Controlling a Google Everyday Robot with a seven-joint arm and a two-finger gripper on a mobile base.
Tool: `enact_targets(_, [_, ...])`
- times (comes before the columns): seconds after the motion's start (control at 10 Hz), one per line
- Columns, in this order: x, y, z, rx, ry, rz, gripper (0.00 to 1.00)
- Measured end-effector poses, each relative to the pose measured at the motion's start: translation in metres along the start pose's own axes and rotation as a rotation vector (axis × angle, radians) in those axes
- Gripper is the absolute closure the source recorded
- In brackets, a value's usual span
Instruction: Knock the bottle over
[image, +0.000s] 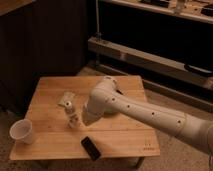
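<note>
The bottle (71, 114) is small and slim, with a pale body and whitish cap. It stands upright on the wooden table (120, 136), left of centre. My white arm reaches in from the right and bends down over the table. My gripper (84, 120) is at the arm's low end, just right of the bottle and very close to it; I cannot tell whether it touches.
A white paper cup (22, 132) stands near the table's front left corner. A flat beige packet (65, 99) lies just behind the bottle. A flat black object (91, 148) lies near the front edge. Dark shelving and a metal rail stand behind the table.
</note>
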Motion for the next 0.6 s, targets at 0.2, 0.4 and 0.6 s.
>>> enact_targets(0.2, [0.004, 0.006, 0.004, -0.01, 0.013, -0.006, 0.92])
enact_targets(0.4, [0.005, 0.013, 0.005, -0.034, 0.022, -0.008, 0.92])
enact_targets(0.6, [0.002, 0.02, 0.005, -0.052, 0.028, -0.007, 0.92])
